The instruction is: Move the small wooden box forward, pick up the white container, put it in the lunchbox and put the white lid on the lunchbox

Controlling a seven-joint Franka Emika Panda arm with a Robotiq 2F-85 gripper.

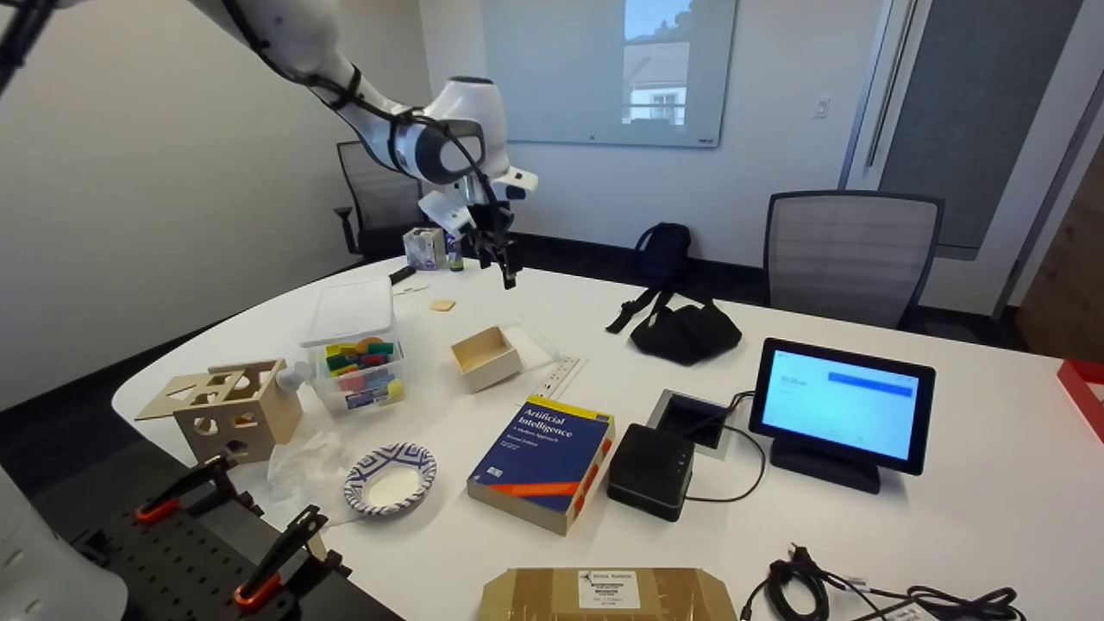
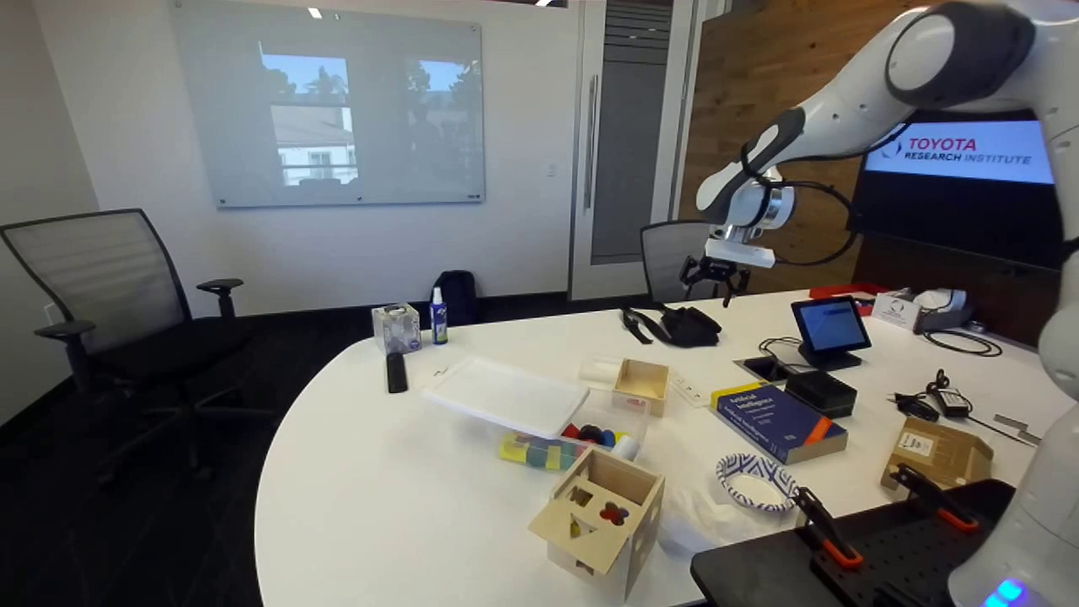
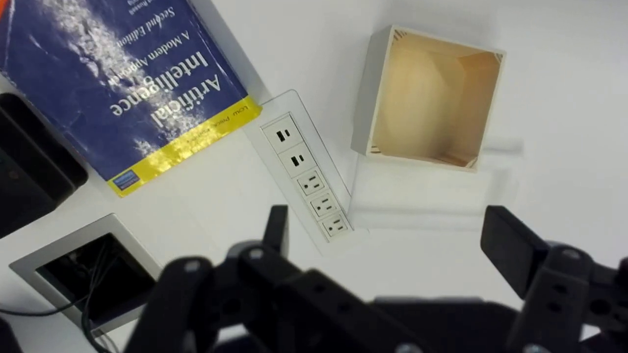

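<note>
The white lid [image 2: 510,396] lies unfitted partly on the lunchbox [image 2: 632,414], so closing remains. Clear plastic [image 2: 598,371], perhaps the unpacked white container, sits just beside the small wooden box [image 2: 643,382]; whether its forward move is done, I cannot tell. The pincer [image 2: 711,285] hangs empty, jaws spread wide.

pale walls [image 2: 529,110], dark floor [image 2: 135,539]

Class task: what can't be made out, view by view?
Wrist view: book, lower end cut off at upper left.
In an exterior view: part of the lunchbox, hidden by the white lid.
In an exterior view: cardboard box, cut off by the bottom edge; its label, lower print too small.
</note>
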